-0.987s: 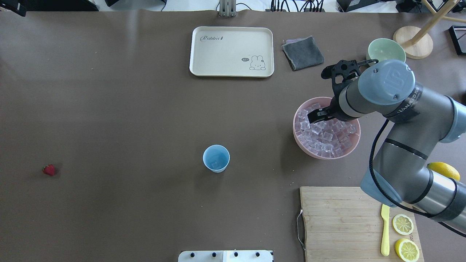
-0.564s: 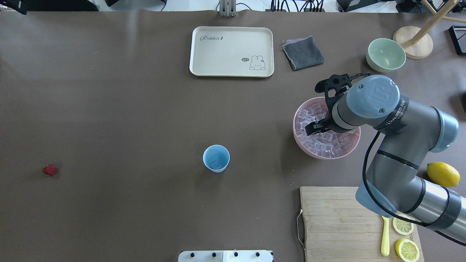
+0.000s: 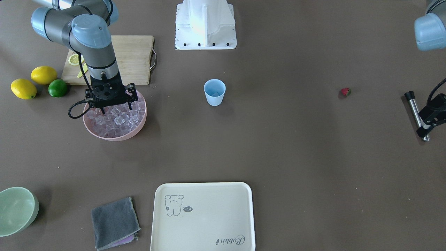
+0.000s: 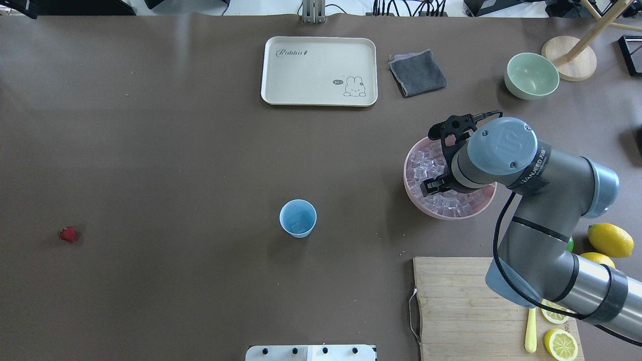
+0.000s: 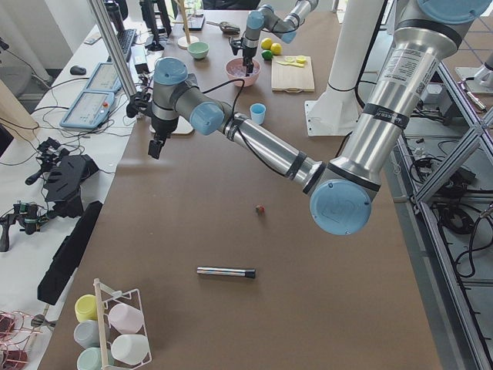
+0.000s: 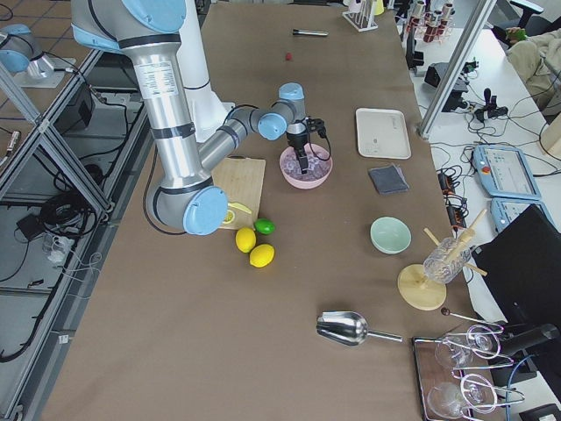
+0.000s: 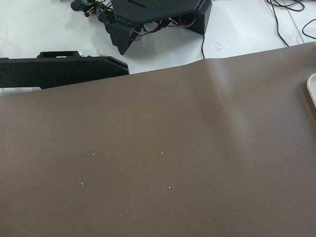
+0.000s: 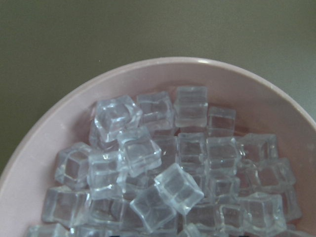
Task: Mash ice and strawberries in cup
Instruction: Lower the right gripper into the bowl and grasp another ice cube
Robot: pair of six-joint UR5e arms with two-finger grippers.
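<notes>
- Find the right gripper (image 4: pixel 432 186) low in the pink bowl (image 4: pixel 444 215), pointing straight down among the ice (image 8: pixel 168 187).
- Treat its grip as open: fingers apart in the front view, tips masked by the wrist from overhead. Not yet clamped on a cube; cannot tell whether it is starting to close.
- Find the left gripper (image 5: pixel 154 145) hanging over bare table near the edge opposite the base, well apart from every task item. Cannot tell its grip.
- Note the ice heaped loosely and filling the bowl, directly beneath the right gripper. Roughly cubic pieces, no long axis, hence probably no preferred jaw heading.
- Locate the cup (image 4: pixel 298 218) upright near the table's middle, to the robot's left of the bowl and slightly nearer the base, well apart from it. Pale shape at the bottom, possibly a cube.
- Locate the strawberry (image 4: pixel 68 233) alone on the table, far to the robot's left, well apart from the cup.
- Locate the metal rod (image 5: pixel 225 271) flat on the table beyond the strawberry; likely the mashing tool, untouched.
- Assign ice to the right arm as the nearer one; expect a lift, then a carry toward the robot's left to the cup. Leave strawberry and rod to the left arm.
</notes>
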